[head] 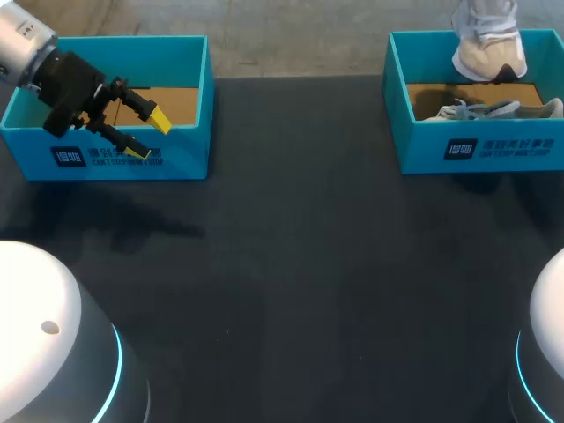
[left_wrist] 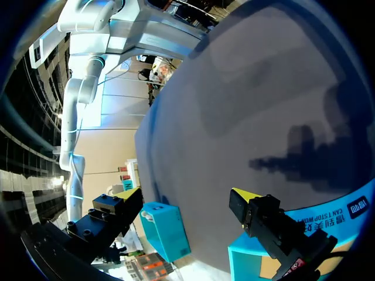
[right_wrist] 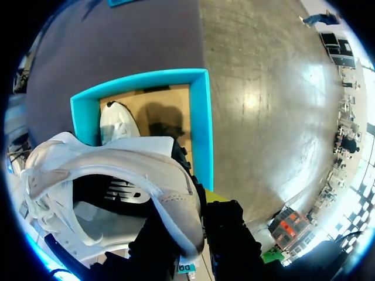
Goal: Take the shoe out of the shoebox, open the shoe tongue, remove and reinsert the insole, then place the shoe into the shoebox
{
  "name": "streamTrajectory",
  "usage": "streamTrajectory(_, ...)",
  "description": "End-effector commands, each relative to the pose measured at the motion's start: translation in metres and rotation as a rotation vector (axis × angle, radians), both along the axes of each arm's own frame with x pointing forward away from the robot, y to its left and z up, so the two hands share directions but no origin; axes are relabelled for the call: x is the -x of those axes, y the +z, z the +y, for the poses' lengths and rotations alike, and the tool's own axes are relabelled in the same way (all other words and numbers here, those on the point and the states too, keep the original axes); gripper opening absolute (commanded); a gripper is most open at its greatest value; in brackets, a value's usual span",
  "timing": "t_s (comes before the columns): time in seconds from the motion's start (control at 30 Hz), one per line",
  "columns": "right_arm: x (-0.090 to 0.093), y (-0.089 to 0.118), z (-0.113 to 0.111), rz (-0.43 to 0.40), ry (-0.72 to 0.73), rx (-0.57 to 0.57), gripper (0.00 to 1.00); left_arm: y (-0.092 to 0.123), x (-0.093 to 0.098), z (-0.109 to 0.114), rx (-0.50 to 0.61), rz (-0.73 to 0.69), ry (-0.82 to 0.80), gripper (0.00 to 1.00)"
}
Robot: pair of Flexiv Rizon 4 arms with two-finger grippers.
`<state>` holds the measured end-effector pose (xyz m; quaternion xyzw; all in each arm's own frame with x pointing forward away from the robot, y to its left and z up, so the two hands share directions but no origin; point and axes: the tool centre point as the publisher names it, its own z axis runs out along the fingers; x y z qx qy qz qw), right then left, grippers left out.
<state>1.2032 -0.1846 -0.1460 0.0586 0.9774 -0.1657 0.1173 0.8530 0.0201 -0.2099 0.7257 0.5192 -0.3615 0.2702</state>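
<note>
Left gripper (head: 148,135): fingers spread wide with nothing between them. It hangs over the front wall of the left shoebox (head: 181,163).
Right gripper (right_wrist: 202,205): clamped on the heel rim of the white shoe (right_wrist: 117,170), with one black finger inside the collar and one outside. Only a sliver of yellow tip shows.
White shoe: held in the air above the right shoebox (head: 423,145), clear of its walls.
Second shoe (head: 493,110): grey, lying on the brown floor of the right shoebox, below the held shoe.
Table (head: 291,264): dark surface with a shoebox at each far corner, the two well apart.
Head view only: shows the left arm coming in from the left corner. The right gripper is out of frame, and the white shoe shows only at the upper edge, over the box's rear wall.
Right wrist view only: shows the grip on the heel and the open mouth of the white shoe. The box interior lies straight beneath it.
Left wrist view: shows the left gripper's shadow on the table ahead of the fingers. The printed front wall of the left shoebox lies just under one yellow-tipped finger.
</note>
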Motion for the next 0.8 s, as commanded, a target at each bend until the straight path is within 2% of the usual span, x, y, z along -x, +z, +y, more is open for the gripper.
streamTrajectory(0.03,-0.002,0.002,-0.005,0.017,0.002,0.017,0.00,0.000,0.000,0.000,-0.002,-0.002,0.000,1.00)
streamTrajectory(0.23,-0.007,0.008,-0.017,0.019,-0.009,0.029,0.00,0.000,0.000,0.000,-0.002,-0.002,0.000,1.00)
streamTrajectory(0.53,-0.014,0.007,-0.033,0.036,-0.042,0.047,0.00,0.000,0.000,0.000,-0.002,-0.002,0.000,1.00)
streamTrajectory(0.8,-0.014,-0.002,-0.063,0.035,-0.039,-0.013,0.00,0.000,0.000,0.000,-0.002,-0.002,0.000,1.00)
